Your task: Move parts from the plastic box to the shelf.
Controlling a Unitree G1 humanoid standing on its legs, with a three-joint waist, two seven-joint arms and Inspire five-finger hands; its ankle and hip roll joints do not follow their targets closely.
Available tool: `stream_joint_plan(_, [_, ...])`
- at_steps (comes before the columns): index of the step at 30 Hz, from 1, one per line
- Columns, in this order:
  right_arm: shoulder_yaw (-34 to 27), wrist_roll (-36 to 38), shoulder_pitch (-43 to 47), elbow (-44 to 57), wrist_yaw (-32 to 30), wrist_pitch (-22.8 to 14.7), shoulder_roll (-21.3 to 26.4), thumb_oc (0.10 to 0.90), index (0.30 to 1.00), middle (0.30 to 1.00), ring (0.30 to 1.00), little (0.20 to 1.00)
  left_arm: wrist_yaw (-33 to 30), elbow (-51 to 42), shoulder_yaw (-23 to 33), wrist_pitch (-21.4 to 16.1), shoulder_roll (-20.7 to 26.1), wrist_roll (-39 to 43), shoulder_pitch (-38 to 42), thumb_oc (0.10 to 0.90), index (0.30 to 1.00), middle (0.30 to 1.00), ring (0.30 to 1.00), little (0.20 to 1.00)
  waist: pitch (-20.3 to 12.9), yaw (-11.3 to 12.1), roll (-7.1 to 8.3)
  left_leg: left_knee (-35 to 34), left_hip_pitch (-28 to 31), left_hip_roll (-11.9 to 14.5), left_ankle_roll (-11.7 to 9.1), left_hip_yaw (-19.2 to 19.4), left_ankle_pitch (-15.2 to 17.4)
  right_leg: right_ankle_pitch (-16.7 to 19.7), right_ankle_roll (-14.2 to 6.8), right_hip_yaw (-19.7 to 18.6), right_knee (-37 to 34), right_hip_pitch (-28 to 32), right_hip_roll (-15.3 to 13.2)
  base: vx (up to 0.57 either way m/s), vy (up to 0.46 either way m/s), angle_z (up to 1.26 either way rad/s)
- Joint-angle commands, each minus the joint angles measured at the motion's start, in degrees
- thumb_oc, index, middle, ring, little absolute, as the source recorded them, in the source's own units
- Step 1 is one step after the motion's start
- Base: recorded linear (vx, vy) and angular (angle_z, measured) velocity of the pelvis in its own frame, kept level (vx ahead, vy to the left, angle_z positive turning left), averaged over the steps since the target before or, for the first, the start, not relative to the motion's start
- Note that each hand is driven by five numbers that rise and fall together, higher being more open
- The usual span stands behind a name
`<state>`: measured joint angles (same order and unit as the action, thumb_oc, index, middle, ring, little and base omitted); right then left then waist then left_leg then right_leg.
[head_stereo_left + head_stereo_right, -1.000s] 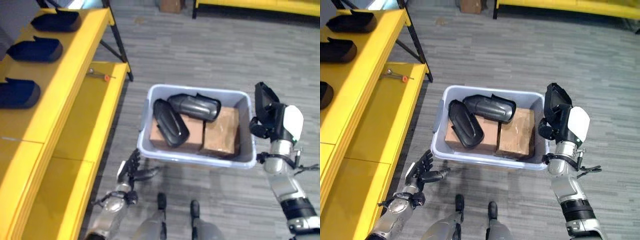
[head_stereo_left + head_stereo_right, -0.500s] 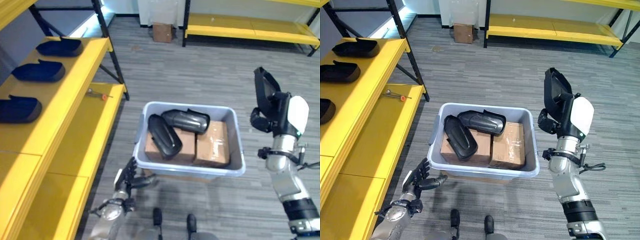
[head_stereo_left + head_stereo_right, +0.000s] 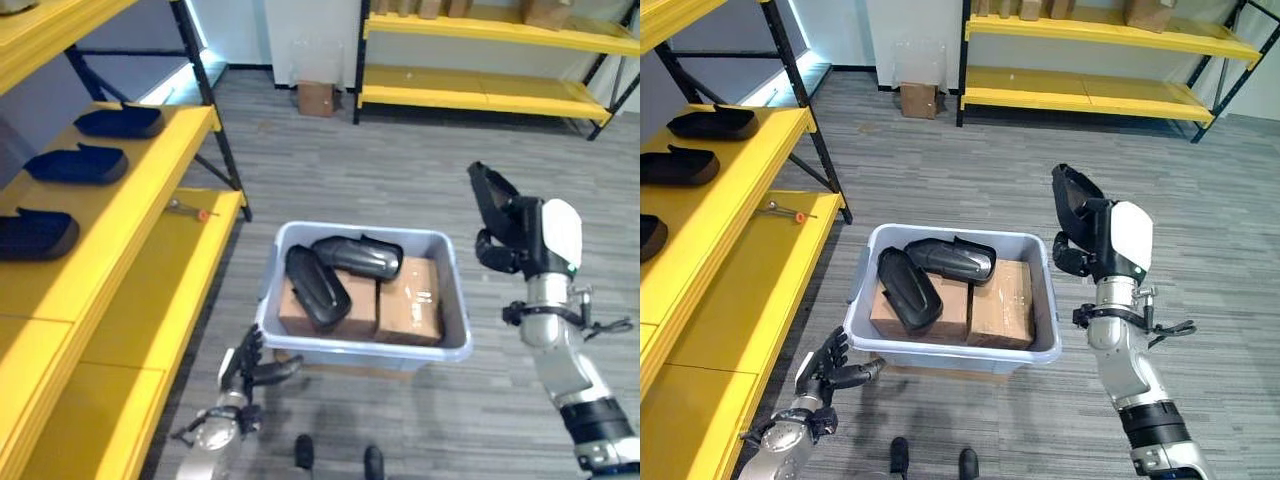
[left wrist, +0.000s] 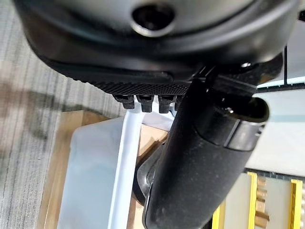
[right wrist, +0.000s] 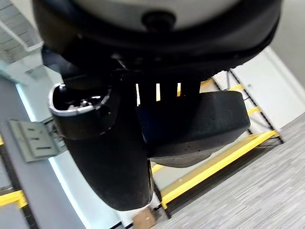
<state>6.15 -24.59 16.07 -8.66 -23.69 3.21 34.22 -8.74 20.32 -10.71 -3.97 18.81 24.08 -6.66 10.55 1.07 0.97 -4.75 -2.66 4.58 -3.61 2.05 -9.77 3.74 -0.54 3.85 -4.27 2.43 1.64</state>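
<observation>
The right robot hand [image 3: 1085, 225] grips a black part [image 5: 200, 126] beside the box [image 3: 300, 350]; the left robot hand [image 3: 825, 368] hangs open. No writing is legible.

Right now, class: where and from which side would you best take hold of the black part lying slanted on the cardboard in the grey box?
Probably from above, across the narrow middle of the slanted black part. It lies long and flat on the cardboard box, its top exposed, and the plastic box walls block any side approach.

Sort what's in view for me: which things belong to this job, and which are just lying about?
Job:
- plastic box
- two black parts in it
- black part in right hand
- yellow shelf with parts already placed

Lying about:
- cardboard boxes under the parts
- tool on lower shelf
- small carton by the wall
</observation>
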Motion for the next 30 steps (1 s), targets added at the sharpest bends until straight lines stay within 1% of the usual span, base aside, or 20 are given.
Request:
stream_joint_plan(1, [-1.7,-2.3,7.3,7.0,-3.7,-5.5,5.4,0.4,0.3,0.3,0.3,0.3,-0.9,-0.3,-0.3,-4.0,-0.6,0.2,1.4,0.9,1.0,1.0,1.0,1.0,-4.8,1.7,1.55,5.2,-4.1,3.3,-2.6,-1.0,-1.2,-2.6,-1.9,5.4,3.3,-2.3,-1.0,-0.13,-0.07,0.38])
stream_joint_plan(2, [-1.8,-2.4,7.4,7.1,-3.9,-5.3,5.7,0.4,0.3,0.3,0.3,0.3,-0.7,-0.4,-0.7,-4.0,-1.0,0.6,0.8,0.9,1.0,1.0,1.0,1.0,-4.2,2.1,1.24,4.9,-5.1,3.6,-2.6,0.1,-2.4,-2.5,-1.7,6.7,3.4,-2.4,-1.3,-0.09,-0.045,0.5])
stream_joint_plan(3, [-1.8,-2.4,7.4,7.1,-4.0,-5.3,5.7,0.4,0.3,0.3,0.3,0.3,-0.7,-0.4,-0.7,-4.0,-1.0,0.6,0.8,0.9,1.0,1.0,1.0,1.0,-4.3,1.9,1.22,4.9,-5.3,3.6,-2.6,-0.1,-2.5,-2.5,-1.7,6.9,3.4,-2.5,-1.4,-0.11,-0.038,0.64])
stream_joint_plan(5, [-2.6,-2.6,6.4,7.6,-4.5,-5.0,5.9,0.4,0.3,0.3,0.3,0.3,-0.2,-0.3,-1.1,-3.8,-1.1,0.6,0.8,0.9,1.0,1.0,1.0,1.0,-3.7,1.2,1.11,6.1,-6.2,4.9,-2.1,5.0,-2.9,-2.7,-1.6,9.2,3.9,-3.2,-2.1,-0.12,-0.037,0.86])
stream_joint_plan(7, [-3.6,-2.9,3.9,8.4,-4.8,-4.6,5.8,0.4,0.3,0.3,0.3,0.3,0.2,-0.1,-1.4,-3.8,-1.1,0.9,0.9,0.9,1.0,1.0,1.0,1.0,-3.6,0.3,1.32,9.1,-6.0,7.5,-1.9,10.6,-1.8,-2.8,-1.3,12.4,4.0,-3.6,-3.4,-0.12,-0.049,0.94])
stream_joint_plan(8, [-4.2,-3.2,2.7,8.8,-4.7,-4.5,5.9,0.4,0.3,0.3,0.3,0.3,0.2,-0.2,-1.2,-3.9,-1.1,1.0,1.0,0.9,1.0,1.0,1.0,1.0,-3.5,0.3,1.47,11.0,-5.7,8.1,-2.1,10.7,-0.5,-3.1,-1.3,13.4,4.1,-3.3,-3.9,-0.08,-0.024,0.9])
stream_joint_plan(9, [-4.4,-3.2,2.5,8.9,-4.7,-4.5,5.9,0.4,0.3,0.3,0.3,0.3,0.2,-0.2,-1.3,-3.9,-1.0,1.0,1.0,0.9,1.0,1.0,1.0,1.0,-3.5,0.2,1.46,11.3,-6.0,8.1,-2.0,10.5,-0.5,-2.9,-1.3,13.6,4.1,-3.3,-3.9,-0.04,-0.014,1.01])
stream_joint_plan(11, [-5.2,-3.6,1.1,9.1,-4.8,-4.4,6.0,0.4,0.3,0.3,0.3,0.3,0.1,-0.3,-1.1,-4.0,-1.1,1.0,1.3,0.9,1.0,1.0,1.0,1.0,-3.4,0.2,1.87,16.0,-5.1,8.9,-2.0,10.7,1.6,-3.1,-0.9,15.6,4.5,-3.0,-4.9,-0.03,-0.011,0.95])
stream_joint_plan(12, [-5.6,-3.9,0.4,9.2,-4.8,-4.3,6.0,0.4,0.3,0.3,0.3,0.3,0.1,-0.4,-1.1,-4.0,-1.1,0.9,1.5,0.9,1.0,1.0,1.0,1.0,-3.5,0.0,1.94,16.9,-4.5,9.5,-2.1,11.5,2.4,-3.2,-0.9,16.9,4.6,-2.8,-5.2,0.03,-0.006,0.46])
stream_joint_plan(13, [-6.0,-4.2,-0.1,9.1,-5.0,-4.2,6.2,0.4,0.3,0.3,0.3,0.3,0.1,-0.4,-1.1,-3.9,-1.2,0.9,2.0,0.9,1.0,1.0,1.0,1.0,-3.9,-0.4,1.97,17.9,-3.3,10.4,-2.9,12.3,3.7,-3.9,-1.2,17.3,4.4,-2.3,-5.4,0.02,0.018,0.52])
stream_joint_plan(14, [-6.2,-4.3,-0.5,9.1,-5.2,-4.1,6.3,0.4,0.3,0.3,0.3,0.3,0.0,-0.4,-1.2,-3.9,-1.3,1.0,2.4,0.9,1.0,1.0,1.0,1.0,-4.0,-0.7,1.89,18.5,-2.4,11.5,-3.3,13.9,4.0,-3.9,-1.3,18.5,4.4,-2.1,-5.7,0.04,0.014,0.89])
stream_joint_plan(16, [-6.4,-4.3,-0.8,8.9,-5.3,-4.0,6.4,0.4,0.3,0.3,0.3,0.3,-0.1,-0.2,-1.3,-3.9,-1.5,1.3,3.0,0.9,1.0,1.0,1.0,1.0,-4.2,-1.0,1.65,18.3,-1.6,12.6,-3.8,15.1,4.1,-3.9,-1.6,20.0,4.2,-1.7,-6.0,0.0,0.09,0.94])
stream_joint_plan(17, [-7.2,-4.2,-2.1,9.1,-5.0,-3.8,6.5,0.4,0.3,0.3,0.3,0.3,0.1,0.1,-1.7,-3.9,-2.1,1.7,3.5,0.9,1.0,1.0,1.0,1.0,-5.4,-1.9,0.85,11.9,2.2,12.2,-4.1,18.4,5.1,-3.2,-2.7,22.3,3.5,-1.1,-6.8,0.03,0.209,0.48])
stream_joint_plan(18, [-8.0,-4.2,-2.8,9.2,-5.1,-3.8,6.4,0.4,0.3,0.3,0.3,0.3,0.1,0.3,-1.8,-3.8,-2.4,1.5,4.0,0.9,1.0,1.0,1.0,1.0,-6.0,-2.4,0.33,9.0,2.9,12.3,-4.3,20.7,4.9,-3.1,-3.2,23.4,3.5,-0.9,-7.1,0.13,0.367,0.96])
stream_joint_plan(19, [-8.7,-4.2,-3.9,9.9,-4.7,-3.7,5.9,0.4,0.3,0.3,0.3,0.3,0.3,0.3,-2.5,-3.6,-2.3,0.7,4.5,0.9,1.0,1.0,1.0,1.0,-7.2,-2.2,-0.58,3.7,4.6,9.8,-3.8,19.2,4.4,-2.2,-4.1,23.8,3.5,-0.7,-8.1,0.1,0.273,0.84])
stream_joint_plan(20, [-8.8,-4.2,-3.9,10.0,-4.7,-3.7,5.8,0.4,0.3,0.3,0.3,0.3,0.3,0.3,-2.5,-3.6,-2.3,0.7,4.5,0.9,1.0,1.0,1.0,1.0,-7.2,-2.2,-0.52,3.5,4.7,9.7,-3.7,19.2,4.4,-2.2,-4.2,23.8,3.5,-0.7,-8.2,0.13,0.328,0.9])
stream_joint_plan(22, [-9.2,-4.3,-4.0,10.8,-4.1,-3.9,5.5,0.4,0.3,0.3,0.3,0.3,0.8,-1.1,-2.4,-3.5,-1.7,-0.3,4.4,0.9,1.0,1.0,1.0,1.0,-7.2,-1.6,-0.48,2.0,5.1,7.6,-2.7,19.0,4.8,-1.2,-5.0,24.5,4.2,-0.6,-10.4,0.06,0.207,0.23])
stream_joint_plan(24, [-9.2,-4.4,-4.2,11.1,-3.9,-4.0,5.4,0.4,0.3,0.3,0.3,0.3,0.6,-1.3,-2.2,-3.6,-1.4,-0.5,4.3,0.9,1.0,1.0,1.0,1.0,-7.2,-1.4,-0.46,1.4,5.2,6.8,-2.3,18.9,4.9,-0.8,-5.5,25.0,4.1,-0.4,-11.2,0.05,0.139,0.2])
stream_joint_plan(26, [-8.9,-4.8,-4.2,11.8,-3.3,-4.0,4.7,0.4,0.3,0.3,0.3,0.3,0.2,-1.6,-1.5,-3.7,-1.3,-0.2,4.0,0.9,1.0,1.0,1.0,1.0,-7.3,-0.8,-0.24,0.4,5.2,5.1,-1.4,18.2,5.5,-0.1,-6.4,25.6,3.9,-0.1,-12.5,0.07,0.188,0.26])
stream_joint_plan(30, [-7.1,-6.1,-3.2,12.8,-1.6,-4.1,3.6,0.4,0.3,0.3,0.3,0.3,-0.1,-3.2,0.6,-3.8,-0.4,-0.4,2.7,0.9,1.0,1.0,1.0,1.0,-7.1,0.5,0.77,0.3,4.4,1.9,0.6,17.2,7.4,1.4,-8.1,25.9,4.0,0.1,-15.2,0.07,0.209,0.34])
